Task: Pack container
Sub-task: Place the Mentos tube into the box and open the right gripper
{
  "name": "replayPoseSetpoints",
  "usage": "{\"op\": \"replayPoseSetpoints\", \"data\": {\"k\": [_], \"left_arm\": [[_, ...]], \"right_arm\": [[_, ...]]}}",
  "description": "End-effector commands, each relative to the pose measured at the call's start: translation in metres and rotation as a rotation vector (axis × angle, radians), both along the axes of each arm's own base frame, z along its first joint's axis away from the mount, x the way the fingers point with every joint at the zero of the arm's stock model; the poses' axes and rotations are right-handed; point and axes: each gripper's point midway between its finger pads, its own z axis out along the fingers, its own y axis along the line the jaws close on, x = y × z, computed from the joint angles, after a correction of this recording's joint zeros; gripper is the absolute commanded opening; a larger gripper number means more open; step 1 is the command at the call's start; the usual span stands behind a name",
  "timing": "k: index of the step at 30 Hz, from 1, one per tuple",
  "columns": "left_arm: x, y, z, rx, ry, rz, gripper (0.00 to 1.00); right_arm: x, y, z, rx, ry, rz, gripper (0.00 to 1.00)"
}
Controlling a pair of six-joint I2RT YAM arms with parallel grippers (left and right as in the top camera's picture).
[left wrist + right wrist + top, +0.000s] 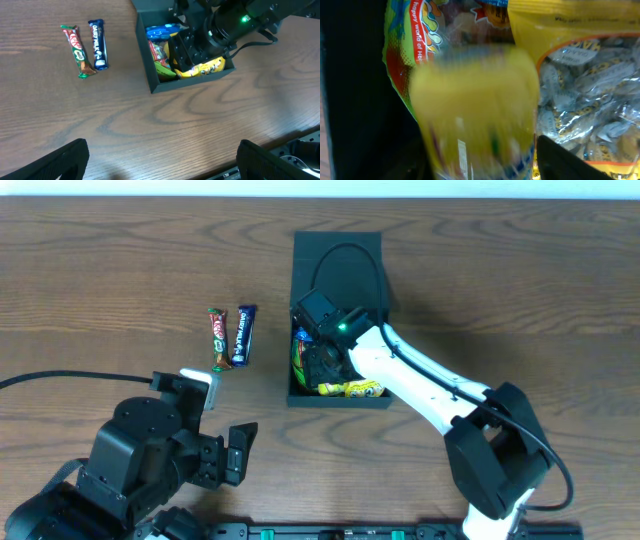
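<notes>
The dark teal container [340,402] stands open at mid-table with its flap lid laid back; it also shows in the left wrist view [192,82]. Several snack packets lie inside. My right gripper [325,360] reaches down into it, also seen in the left wrist view [182,55]. In the right wrist view its fingers [480,160] are apart, with a blurred yellow packet [475,100] between them, over a bag of wrapped sweets [585,90] and a green gummy bag [407,55]. My left gripper [222,420] [161,160] is open and empty above the table's front.
A red-green chocolate bar [218,338] [78,51] and a blue chocolate bar [244,333] [98,44] lie side by side on the wooden table left of the container. A black cable [60,378] runs along the left. The table's front edge is near the arm bases.
</notes>
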Motion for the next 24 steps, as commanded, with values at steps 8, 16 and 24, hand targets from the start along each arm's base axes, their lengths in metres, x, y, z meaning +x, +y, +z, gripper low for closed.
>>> {"op": "replayPoseSetpoints", "data": {"k": [8,16,24], "left_arm": [[0.001,0.0,0.007,-0.007,-0.027,0.0,0.95],[0.013,0.009,0.008,0.047,-0.065,0.047,0.95],[0.064,0.026,-0.012,0.211,-0.134,0.213,0.95]], "right_arm": [[0.028,-0.015,0.088,0.118,-0.174,-0.076,0.83],[0.016,-0.067,0.186,0.223,-0.362,-0.143,0.86],[-0.002,-0.109,0.203,0.18,-0.372,-0.159,0.87]]}}
